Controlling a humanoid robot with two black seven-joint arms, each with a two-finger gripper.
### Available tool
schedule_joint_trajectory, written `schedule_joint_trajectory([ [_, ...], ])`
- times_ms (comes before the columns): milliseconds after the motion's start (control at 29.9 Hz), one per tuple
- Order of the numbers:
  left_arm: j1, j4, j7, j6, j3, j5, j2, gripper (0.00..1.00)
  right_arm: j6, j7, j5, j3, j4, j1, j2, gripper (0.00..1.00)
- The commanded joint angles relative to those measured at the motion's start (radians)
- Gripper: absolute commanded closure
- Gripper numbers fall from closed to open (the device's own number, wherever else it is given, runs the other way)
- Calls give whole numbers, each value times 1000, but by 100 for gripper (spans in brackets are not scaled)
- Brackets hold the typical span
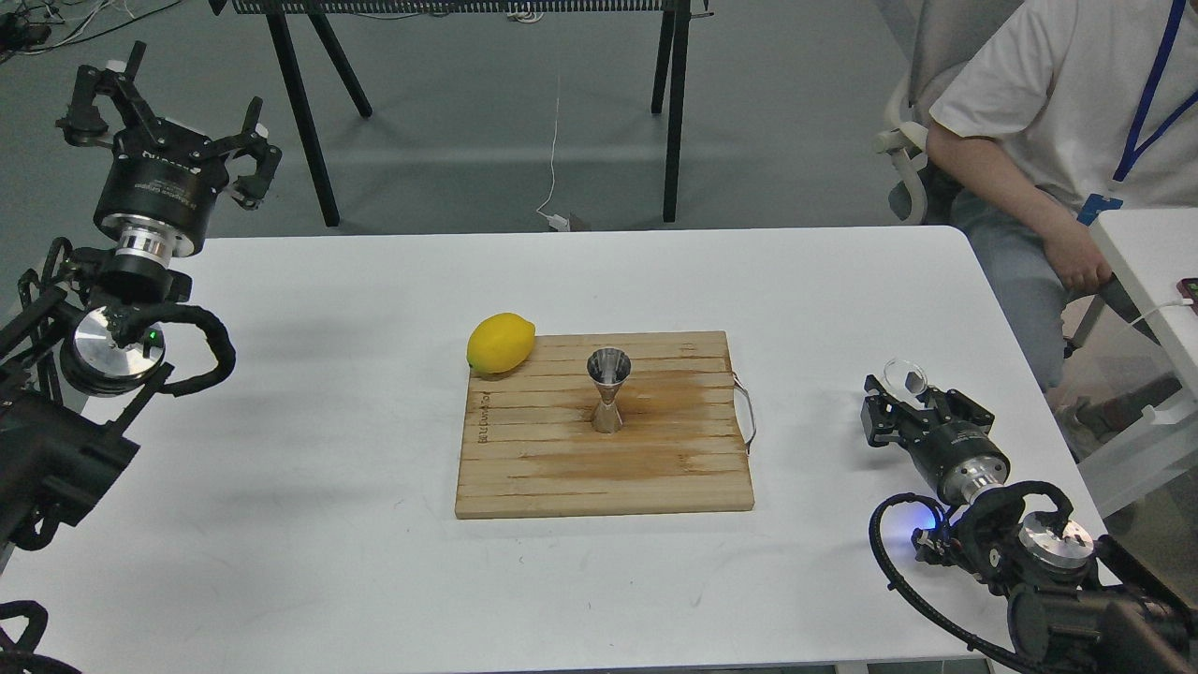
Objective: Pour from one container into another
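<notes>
Standing upright near the middle of a wooden cutting board, the steel jigger has its open upper cone facing up, with bare board on every side of it. A lemon rests at the board's far-left corner, partly on the wood, well apart from the jigger. A thin metal handle projects from the board's right edge. The board lies on a white counter.

The right gripper sits low at the right side of the counter, well apart from the board, fingers pinching a small clear glass cup, whose round rim shows just above the fingers. Whether the cup holds anything cannot be told. Only open counter and the board's handle lie between the cup and the jigger.

The left gripper is raised at the far-left corner, fingers spread wide, holding nothing, well away from all items.

Beyond the counter stand black table legs and a white cable on the floor. A seated person in a white shirt occupies the far right, beside a second white table.
</notes>
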Motion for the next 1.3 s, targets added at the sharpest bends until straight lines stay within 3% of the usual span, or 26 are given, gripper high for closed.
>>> schedule_joint_trajectory([
  [0,0,0,0,0,0,0,1,0,3,0,-1,-3,5,-2,0,1],
  [234,0,-6,0,0,0,0,1,0,4,0,-3,-5,23,-14,0,1],
  [434,0,-12,0,0,-2,0,4,0,35,6,-3,2,145,-116,-18,1],
  [602,0,-14,0,0,-3,0,3,0,130,23,-3,15,313,-221,-92,1],
  [769,0,-20,2,-2,-2,0,7,0,145,49,-5,20,406,-226,-193,0],
  [1270,8,-12,8,-8,-6,0,9,0,212,38,-82,71,375,136,-342,0],
])
